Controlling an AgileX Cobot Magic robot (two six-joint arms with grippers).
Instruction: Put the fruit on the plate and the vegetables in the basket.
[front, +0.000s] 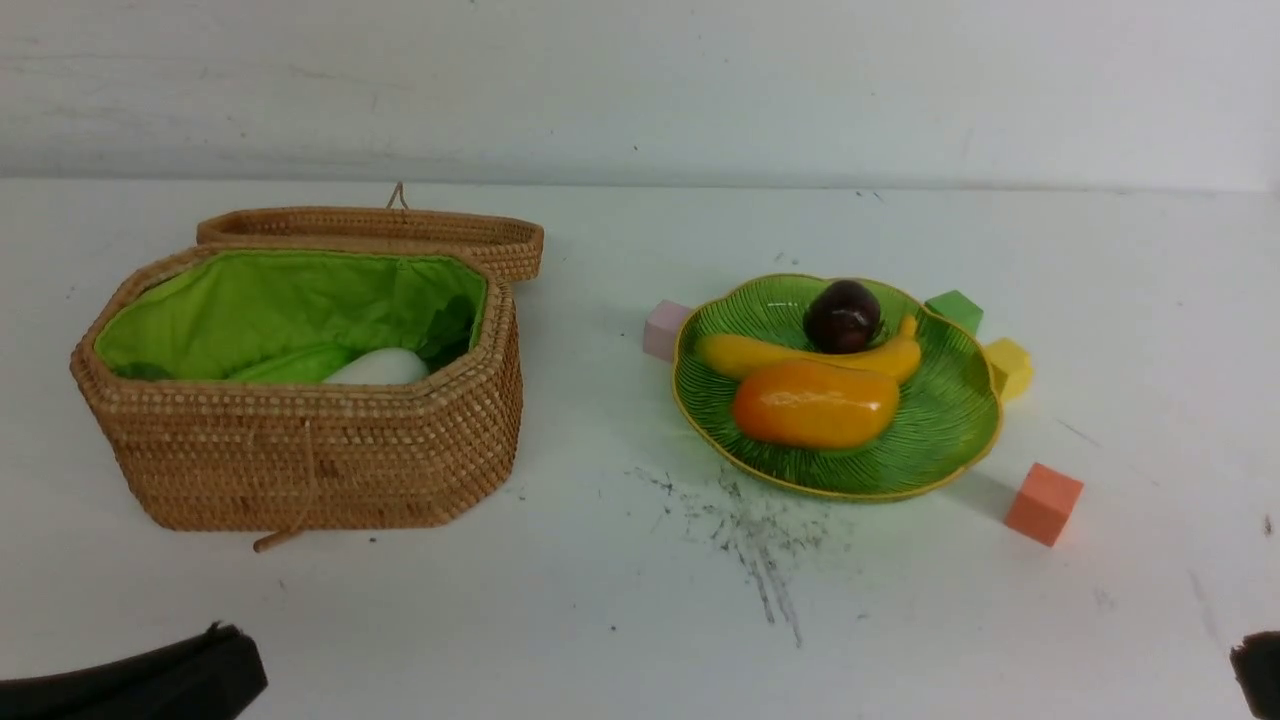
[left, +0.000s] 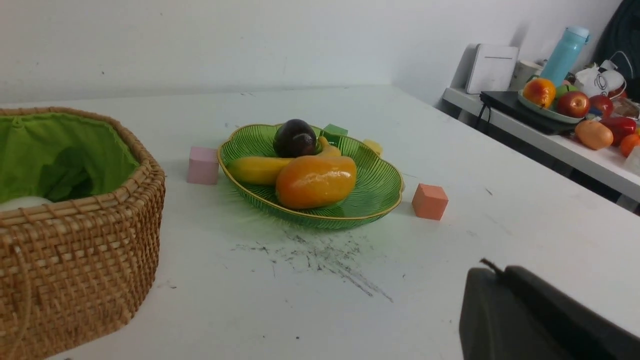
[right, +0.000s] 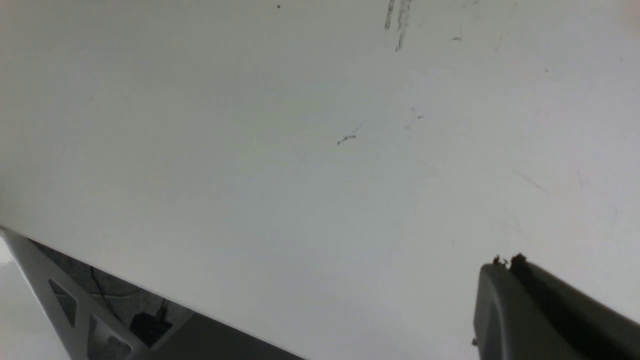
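The left claw (front: 215, 650) is raised well above the near left corner of the bench (front: 600, 600), its jaws pressed together and holding nothing; only its dark tip is showing. Just beyond it the basket (front: 300, 460) is standing open, its lid (front: 370, 230) lying behind its far rim; inside, against the green lining, the white radish (front: 378, 368) is resting with something pale green beside it, probably the cucumber, though I cannot tell for sure; the carrot is hidden below the wicker wall if it is there at all. The radish is looking smooth and rounded, likely light hollow plastic, so I would be taking it across its thick middle, not by the leaves; the basket itself is seeming stiff but rough, easy to grip at the rim.

Moving right, a pink cube (front: 665, 328) is touching the plate (front: 940, 440); on the plate the banana (front: 740, 352) is lying behind the mango (front: 815, 403), the two touching, and the mangosteen (front: 842, 315) is sitting at the back against the banana. All three are shining, so they are probably slippery and light; the banana is best pinched across its narrow body, the mango across its short width, the mangosteen across its round middle. The plate is looking hard and brittle. A green cube (front: 955, 308) and a yellow cube (front: 1008, 365) are sitting at its far right edge; an orange cube (front: 1043, 503) is standing near but apart.

The right claw (front: 1258, 670) is waiting at the near right corner, closed and empty.
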